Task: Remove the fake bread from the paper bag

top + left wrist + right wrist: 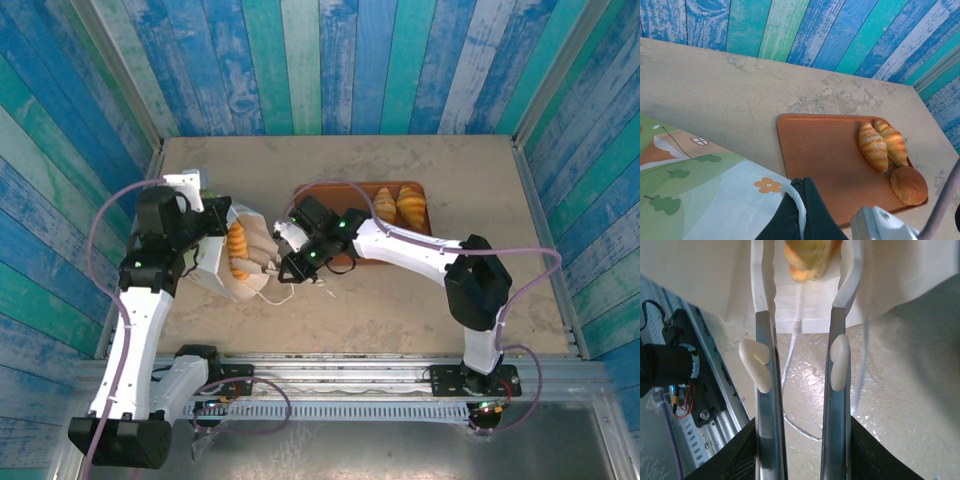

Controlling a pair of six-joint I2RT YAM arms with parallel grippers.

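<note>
The white paper bag (240, 288) lies on its side at the left, its mouth facing right, with a golden piece of fake bread (237, 243) showing inside. My left gripper (212, 250) is shut on the bag; in the left wrist view the jaws (801, 195) pinch a white strip of it next to the flower print (768, 185). My right gripper (265, 262) reaches into the bag's mouth. In the right wrist view its long metal fingers (765, 340) stand apart on either side of the bread (812, 260), with a gap on the left side.
A flat reddish-brown tray (345, 192) sits right of the bag, holding two croissants (872, 146) (892, 142) and a round bun (908, 185). The bag's thin loop handles (790, 365) trail on the table under the right fingers. Blue plank walls enclose the table.
</note>
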